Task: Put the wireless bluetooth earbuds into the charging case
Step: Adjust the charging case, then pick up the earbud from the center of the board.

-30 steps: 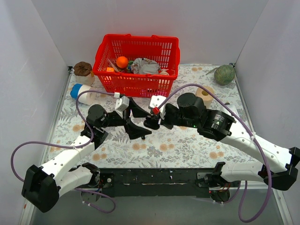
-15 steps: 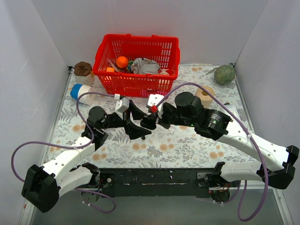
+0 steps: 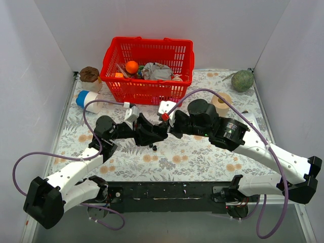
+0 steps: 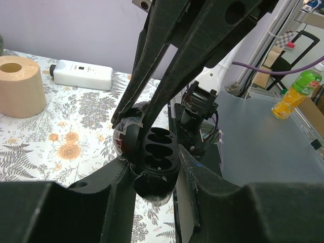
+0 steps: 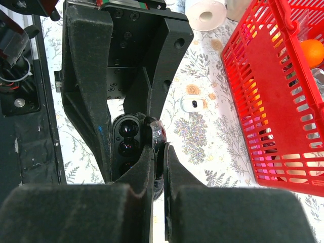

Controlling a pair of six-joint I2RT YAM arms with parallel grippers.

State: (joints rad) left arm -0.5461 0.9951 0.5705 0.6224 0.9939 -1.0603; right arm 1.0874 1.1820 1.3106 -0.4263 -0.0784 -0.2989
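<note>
The left pincer [image 4: 154, 169] is clamped on the black charging case [image 4: 158, 151], 1 finger on each side, near the middle of the floral worktop [image 3: 202, 157]. The right pincer [image 5: 158, 162] reaches in from the opposite side, its 2 fingers pressed almost together on the case's glossy lid [image 5: 155, 134]. The case's wells are dark, and I cannot tell whether any bud sits inside. 2 tiny black specks, apparently earbuds [image 3: 153, 147], lie on the worktop just below the meeting pincers, on the near side of the red basket [image 3: 147, 90].
</note>
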